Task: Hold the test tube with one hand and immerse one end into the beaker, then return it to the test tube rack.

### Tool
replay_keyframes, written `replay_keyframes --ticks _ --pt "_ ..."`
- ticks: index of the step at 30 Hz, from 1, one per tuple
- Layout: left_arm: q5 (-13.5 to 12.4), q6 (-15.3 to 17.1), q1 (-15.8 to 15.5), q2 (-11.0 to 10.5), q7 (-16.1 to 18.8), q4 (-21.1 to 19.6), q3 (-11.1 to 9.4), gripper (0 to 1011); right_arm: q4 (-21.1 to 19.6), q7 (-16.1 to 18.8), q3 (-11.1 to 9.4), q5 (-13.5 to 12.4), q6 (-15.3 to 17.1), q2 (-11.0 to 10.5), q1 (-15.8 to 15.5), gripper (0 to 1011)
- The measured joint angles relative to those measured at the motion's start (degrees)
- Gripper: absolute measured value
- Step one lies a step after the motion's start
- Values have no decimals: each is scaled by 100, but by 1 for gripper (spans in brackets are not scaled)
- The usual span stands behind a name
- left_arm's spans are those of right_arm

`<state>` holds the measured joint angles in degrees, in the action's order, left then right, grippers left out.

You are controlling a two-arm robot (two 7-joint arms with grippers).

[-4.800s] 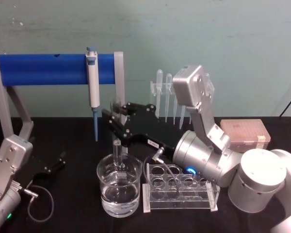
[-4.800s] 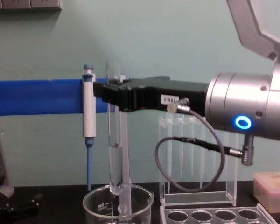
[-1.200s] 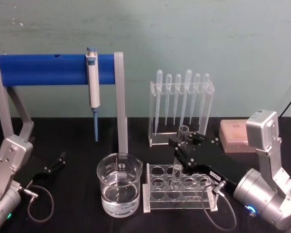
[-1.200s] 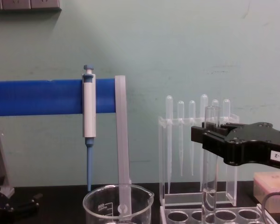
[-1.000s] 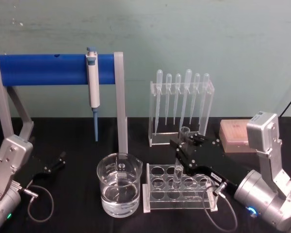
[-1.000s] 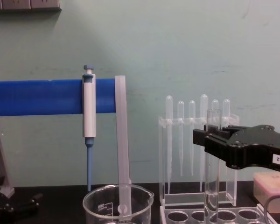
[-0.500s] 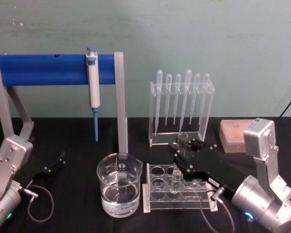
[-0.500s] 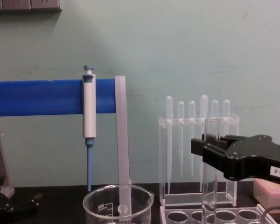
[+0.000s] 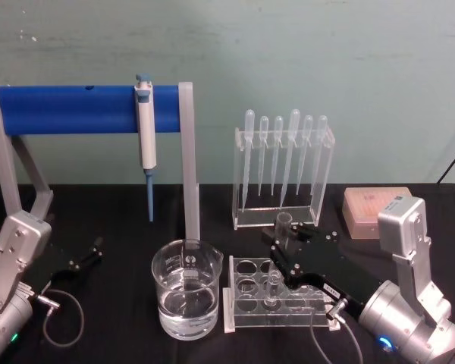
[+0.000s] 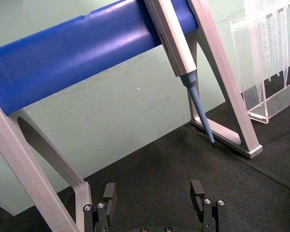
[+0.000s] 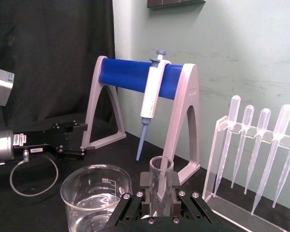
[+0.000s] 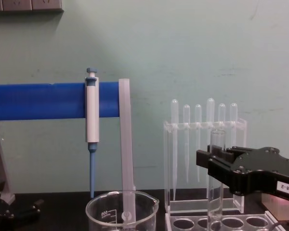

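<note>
The test tube (image 9: pixel 281 226) stands upright with my right gripper (image 9: pixel 278 255) shut on its upper part. Its lower end is down in a hole of the clear tube rack (image 9: pixel 246 312), to the right of the beaker. The beaker (image 9: pixel 186 297), wide clear glass with water in it, sits at the table's front centre. In the chest view the tube (image 12: pixel 216 142) rises above the black right gripper (image 12: pixel 215 169), and the beaker's rim (image 12: pixel 121 208) lies lower left. The right wrist view has the tube (image 11: pixel 160 170) between the fingers. My left gripper (image 9: pixel 88 254) rests open, parked at the left (image 10: pixel 153 193).
A blue bar stand (image 9: pixel 68 108) holding a blue-and-white pipettor (image 9: pixel 145 136) spans the back left. The acrylic stand of plastic pipettes (image 9: pixel 282 171) is behind the rack. A pink tip box (image 9: pixel 370 211) sits at the right. A cable loop (image 9: pixel 64 322) lies by the left arm.
The right gripper carried the tube from above the beaker over to the rack, then lowered it steadily into a rack hole. The left arm has not moved.
</note>
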<state>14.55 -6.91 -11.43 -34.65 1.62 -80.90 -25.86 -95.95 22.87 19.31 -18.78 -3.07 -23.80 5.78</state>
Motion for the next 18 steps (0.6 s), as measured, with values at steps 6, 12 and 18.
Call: replay_keyframes --ticks 6,12,18 --pt "0 0 0 0 0 0 0 1000 77 9 -9 29 -56 31 -3 228" --pt "0 0 0 0 0 0 0 1000 166 14 -11 48 -86 64 5 228" --pt "0 0 0 0 0 0 0 1000 222 22 -16 57 -102 82 6 228"
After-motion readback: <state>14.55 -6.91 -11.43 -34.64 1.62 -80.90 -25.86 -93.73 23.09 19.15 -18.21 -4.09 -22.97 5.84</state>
